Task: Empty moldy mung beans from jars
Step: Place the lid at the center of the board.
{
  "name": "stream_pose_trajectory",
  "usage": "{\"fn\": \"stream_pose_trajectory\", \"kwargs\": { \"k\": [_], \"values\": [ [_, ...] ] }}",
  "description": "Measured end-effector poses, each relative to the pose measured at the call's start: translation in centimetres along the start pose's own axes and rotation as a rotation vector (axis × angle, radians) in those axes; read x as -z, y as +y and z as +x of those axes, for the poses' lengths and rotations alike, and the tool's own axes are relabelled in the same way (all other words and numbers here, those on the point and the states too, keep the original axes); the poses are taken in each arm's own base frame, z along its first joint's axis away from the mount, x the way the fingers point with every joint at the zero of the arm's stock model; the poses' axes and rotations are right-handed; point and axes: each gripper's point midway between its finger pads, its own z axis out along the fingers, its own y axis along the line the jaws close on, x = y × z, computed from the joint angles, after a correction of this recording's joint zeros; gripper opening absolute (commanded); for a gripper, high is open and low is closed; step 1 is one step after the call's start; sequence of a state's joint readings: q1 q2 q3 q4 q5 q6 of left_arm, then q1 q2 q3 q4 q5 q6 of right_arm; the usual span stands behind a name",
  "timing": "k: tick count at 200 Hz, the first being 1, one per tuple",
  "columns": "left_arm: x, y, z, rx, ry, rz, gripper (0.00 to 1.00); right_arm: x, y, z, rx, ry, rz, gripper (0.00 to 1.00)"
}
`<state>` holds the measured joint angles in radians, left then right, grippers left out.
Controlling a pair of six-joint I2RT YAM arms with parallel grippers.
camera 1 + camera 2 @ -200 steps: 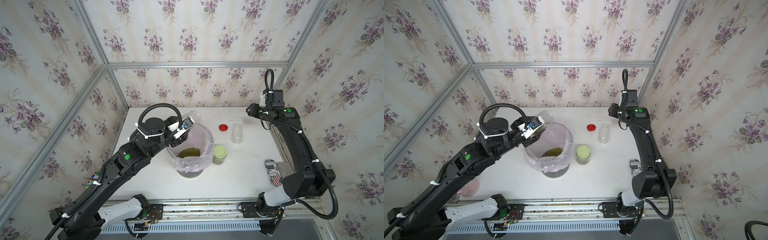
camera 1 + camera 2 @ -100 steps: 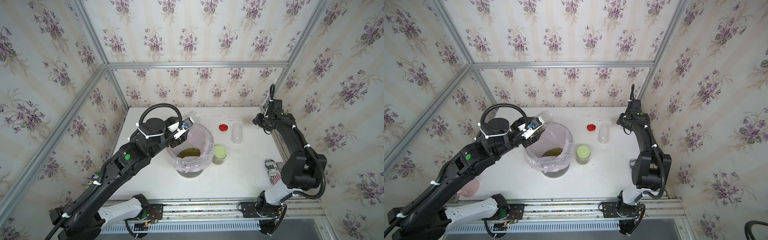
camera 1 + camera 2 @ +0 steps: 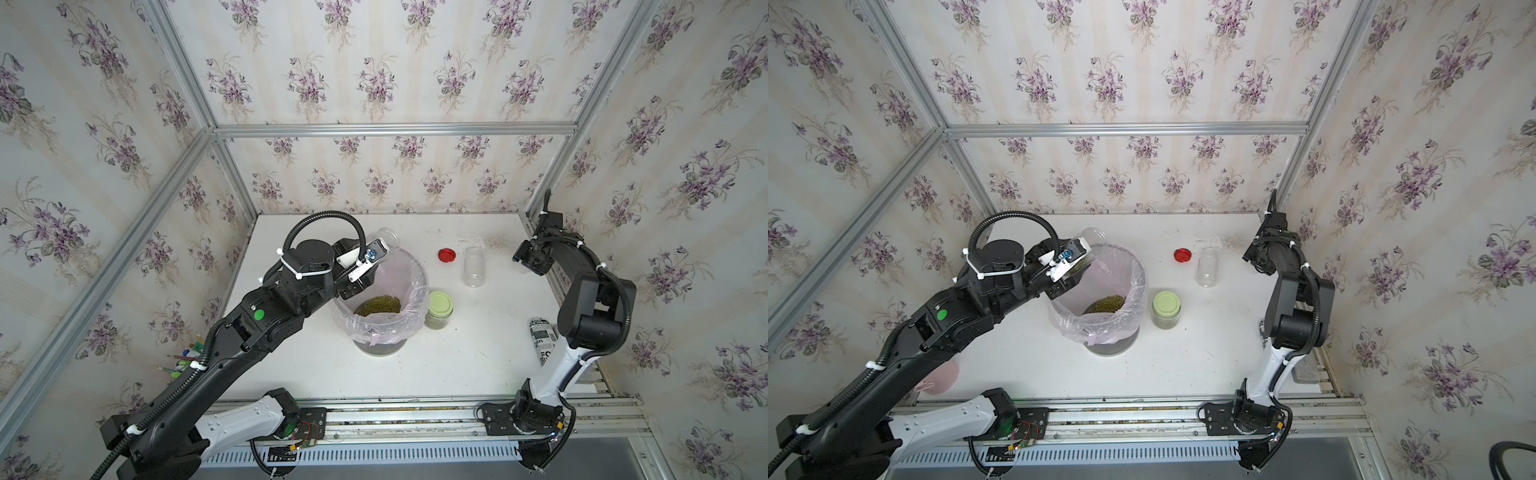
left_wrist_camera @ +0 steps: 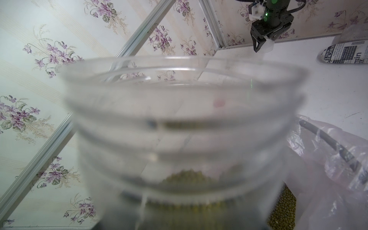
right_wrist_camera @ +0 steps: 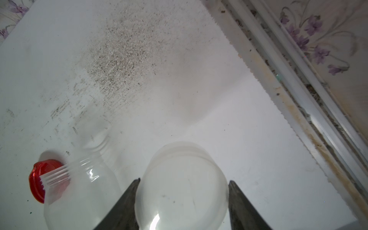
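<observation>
- Top views: the left gripper [image 3: 369,258] is clamped on a clear open jar [image 3: 386,237], which it holds tilted over the back rim of the pink-lined bin [image 3: 420,284].
- A heap of mung beans [image 3: 379,305] lies at the bottom of the bin.
- A green-lidded jar [image 3: 439,309] stands just beside the bin, closed and with beans inside.
- Farther back, an empty jar [image 3: 473,266] lies on its side with a red lid [image 3: 446,254] near it.
- The right gripper [image 3: 521,257] hangs by the table's right edge, well apart from the bin.
- Left wrist view: the held jar fills the frame, out of focus. An olive-green patch shows low in it. It cannot be told whether these are beans inside the jar or the heap seen through it.
- Right wrist view: the right gripper's jaws are closed on a whitish round lid [image 5: 181,191], held above the white table [image 5: 179,79]. The empty jar and the red lid lie to one side.
- Step in hand (judgement): the second of three jars is being poured out.
- Next move (judgement):
  - Confirm the held jar has drained, then stand it on a bare part of the table.
  - Set the whitish lid down.
  - For the green-lidded jar, use one gripper to brace the body while the other unscrews the lid.
</observation>
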<state>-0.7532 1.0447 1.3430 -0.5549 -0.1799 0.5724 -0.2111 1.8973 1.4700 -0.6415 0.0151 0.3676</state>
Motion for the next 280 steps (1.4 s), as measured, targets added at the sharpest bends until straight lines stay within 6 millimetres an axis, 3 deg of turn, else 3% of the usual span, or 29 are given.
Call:
{"fn": "stream_pose_trajectory", "kwargs": {
  "k": [60,118,149,208,280],
  "values": [
    [0.2,-0.1,0.2,0.005,0.002,-0.002,0.41,-3.9,-0.9,0.5,-0.007,0.059,0.046,0.37],
    [0.0,-0.1,0.5,0.003,0.011,-0.005,0.42,-5.6,-1.6,0.5,-0.005,0.072,0.093,0.41],
    [-0.1,-0.2,0.7,-0.004,0.016,-0.005,0.42,-6.2,-1.6,0.2,-0.006,0.077,0.097,0.47],
    [-0.2,0.0,0.8,-0.006,0.013,-0.021,0.42,-6.8,-1.5,0.1,-0.01,0.085,0.098,0.73],
    [-0.2,0.0,0.8,-0.009,0.012,-0.022,0.42,-6.2,-1.7,0.2,-0.028,0.091,0.1,0.79]
  ]
}}
